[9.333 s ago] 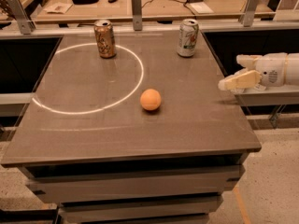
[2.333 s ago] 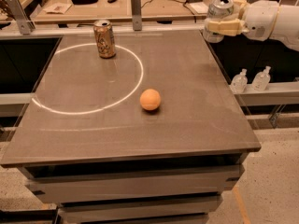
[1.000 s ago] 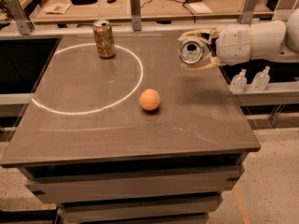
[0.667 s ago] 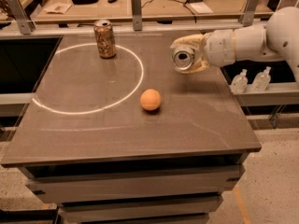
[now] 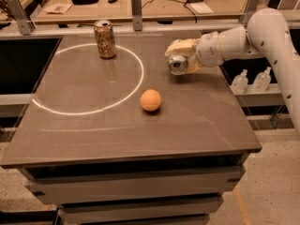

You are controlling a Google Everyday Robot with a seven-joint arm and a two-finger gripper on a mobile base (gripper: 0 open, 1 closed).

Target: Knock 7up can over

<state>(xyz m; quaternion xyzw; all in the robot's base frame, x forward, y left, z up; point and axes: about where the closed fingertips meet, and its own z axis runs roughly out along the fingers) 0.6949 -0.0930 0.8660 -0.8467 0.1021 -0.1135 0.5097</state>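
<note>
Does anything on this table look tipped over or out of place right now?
Yes. The 7up can lies sideways, silver top toward the camera, held in the gripper over the table at its right side. The brown can stands upright; the orange ball looks normal.

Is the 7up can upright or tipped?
Tipped: the 7up can lies sideways, silver top facing the camera, held in the gripper over the table.

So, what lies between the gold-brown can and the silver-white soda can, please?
Camera view: only dark tabletop crossed by the white ring; the gripper, mid-right, grips the silver-white soda can.
</note>
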